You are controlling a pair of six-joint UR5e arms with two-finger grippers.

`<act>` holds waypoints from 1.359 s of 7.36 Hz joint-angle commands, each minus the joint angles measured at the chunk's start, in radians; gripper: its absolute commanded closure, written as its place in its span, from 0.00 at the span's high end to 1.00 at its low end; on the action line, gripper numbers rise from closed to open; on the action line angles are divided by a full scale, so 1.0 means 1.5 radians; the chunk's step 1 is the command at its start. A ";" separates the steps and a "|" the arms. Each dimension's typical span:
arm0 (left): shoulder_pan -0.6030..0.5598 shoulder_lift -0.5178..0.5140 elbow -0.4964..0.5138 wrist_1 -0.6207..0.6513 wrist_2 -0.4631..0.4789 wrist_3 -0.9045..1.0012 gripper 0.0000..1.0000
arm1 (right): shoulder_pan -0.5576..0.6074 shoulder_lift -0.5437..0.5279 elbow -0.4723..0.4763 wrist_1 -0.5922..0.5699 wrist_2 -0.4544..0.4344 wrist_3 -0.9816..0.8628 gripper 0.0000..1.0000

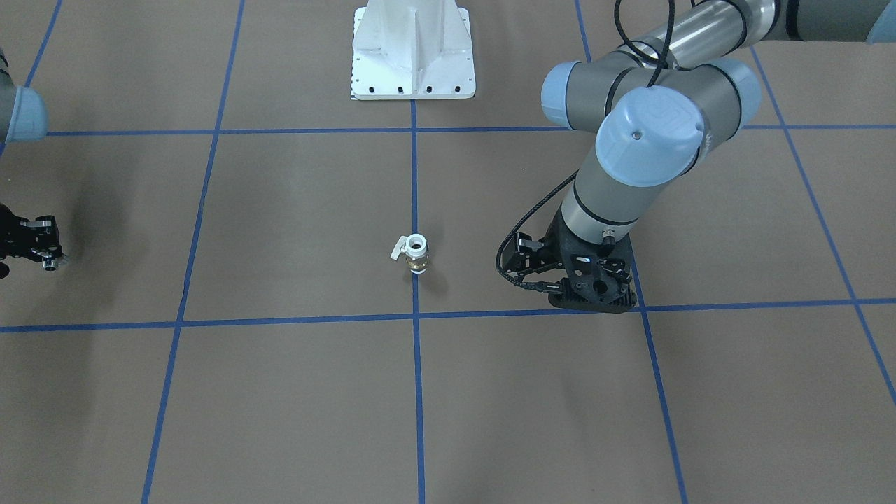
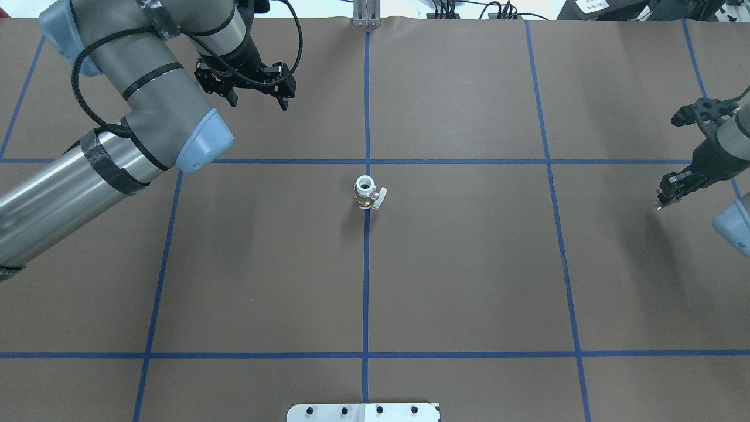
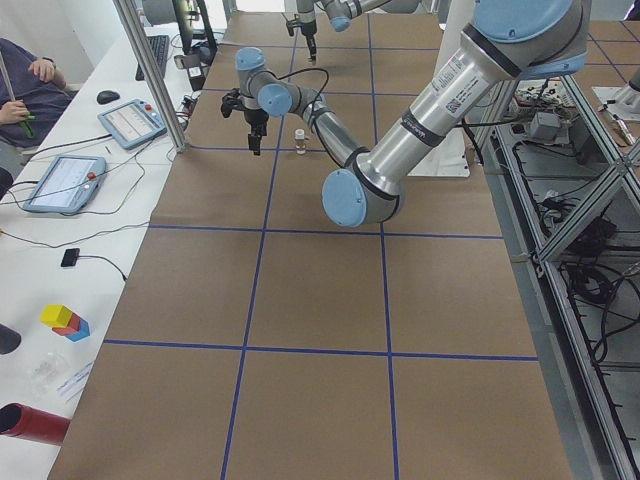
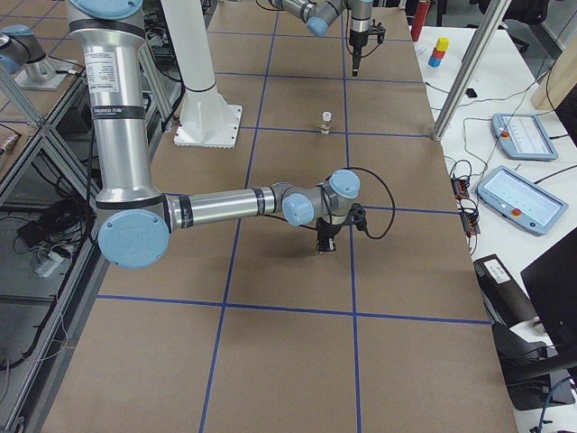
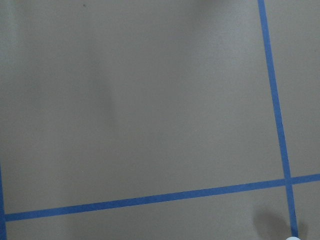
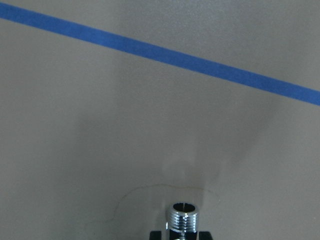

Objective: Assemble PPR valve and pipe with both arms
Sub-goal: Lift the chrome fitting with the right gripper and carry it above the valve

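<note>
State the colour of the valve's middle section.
Brass-yellow, on the PPR valve; the exterior front-facing view shows it best.

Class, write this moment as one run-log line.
left gripper: open, empty | right gripper: shut on shiny silver pipe fitting | white-and-brass PPR valve: upright on table

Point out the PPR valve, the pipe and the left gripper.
PPR valve [image 2: 365, 193], overhead view, where its white top socket meets the brass middle.
pipe [image 6: 183, 218], right wrist view, on its threaded silver end.
left gripper [image 2: 258, 101], overhead view, midway between its open jaws.
</note>
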 commanded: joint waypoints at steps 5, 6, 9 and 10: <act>-0.196 0.169 -0.020 -0.002 -0.091 0.397 1.00 | -0.060 0.395 0.012 -0.321 -0.002 0.190 0.00; -0.213 0.190 -0.020 -0.002 -0.092 0.437 1.00 | -0.123 0.455 0.001 -0.335 -0.042 0.281 0.00; -0.211 0.200 -0.001 -0.012 -0.091 0.441 1.00 | -0.264 0.705 -0.220 -0.362 -0.116 0.418 0.00; -0.209 0.199 0.008 -0.014 -0.091 0.441 1.00 | -0.278 0.718 -0.242 -0.360 -0.119 0.419 0.00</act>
